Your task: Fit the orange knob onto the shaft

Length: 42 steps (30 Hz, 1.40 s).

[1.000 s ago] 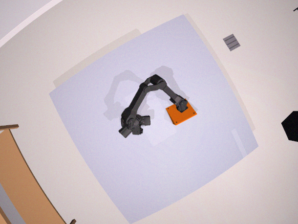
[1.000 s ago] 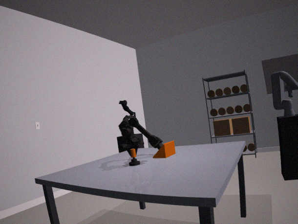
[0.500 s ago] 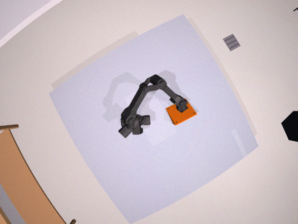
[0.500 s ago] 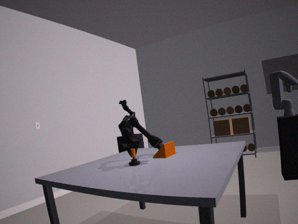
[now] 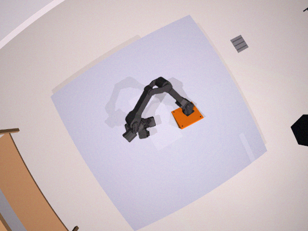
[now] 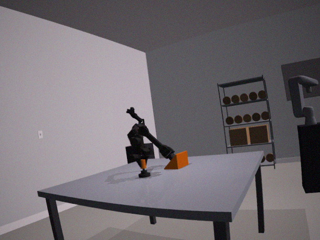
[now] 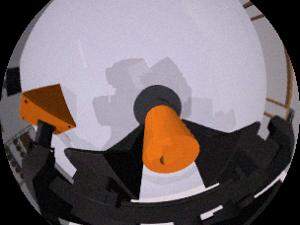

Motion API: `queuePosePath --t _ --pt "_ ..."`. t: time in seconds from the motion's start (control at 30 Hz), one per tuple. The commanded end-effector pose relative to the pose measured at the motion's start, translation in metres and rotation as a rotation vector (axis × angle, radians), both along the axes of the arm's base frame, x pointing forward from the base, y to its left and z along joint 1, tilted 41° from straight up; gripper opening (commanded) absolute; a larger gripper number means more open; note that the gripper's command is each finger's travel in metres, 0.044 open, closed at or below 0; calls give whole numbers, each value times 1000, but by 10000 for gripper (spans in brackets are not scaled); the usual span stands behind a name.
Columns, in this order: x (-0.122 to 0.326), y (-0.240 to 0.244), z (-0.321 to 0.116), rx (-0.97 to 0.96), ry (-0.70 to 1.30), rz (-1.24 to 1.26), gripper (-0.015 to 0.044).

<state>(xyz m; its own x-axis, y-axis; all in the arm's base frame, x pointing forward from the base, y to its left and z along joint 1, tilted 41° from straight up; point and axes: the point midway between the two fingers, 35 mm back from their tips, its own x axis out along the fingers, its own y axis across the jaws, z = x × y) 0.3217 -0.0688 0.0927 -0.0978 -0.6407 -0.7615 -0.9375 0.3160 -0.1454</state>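
Observation:
The orange knob (image 6: 143,164) (image 7: 170,140) is a tapered cylinder, upright in the exterior view. My gripper (image 6: 143,165) (image 7: 162,124) is shut on it, with a black finger on each side. The round dark pedestal (image 6: 141,175) (image 7: 157,93) stands on the table below the knob. The knob's lower end is at the top of the dark shaft (image 6: 144,171), well above the pedestal's base; whether they touch is too small to tell. In the wrist view the knob hides the shaft. The flat sides are not visible. In the top view the arm hides knob and pedestal.
An orange wedge-shaped block (image 5: 187,121) (image 6: 182,160) (image 7: 41,111) stands on the table (image 5: 161,176) (image 6: 183,188), with the arm's base mounted at it. The arm bends over from there to the pedestal. A shelf rack (image 6: 247,122) stands beyond the table.

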Motion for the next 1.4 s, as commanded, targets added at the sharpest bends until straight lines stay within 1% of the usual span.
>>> queuePosePath --t 0.0,0.53,0.77,1.37 --pt "0 -2 0 -4 2 5 0" --pt "1 1 4 -3 8 11 0" --pt "1 1 2 16 137 164 0" --pt "0 -2 0 16 137 164 0"
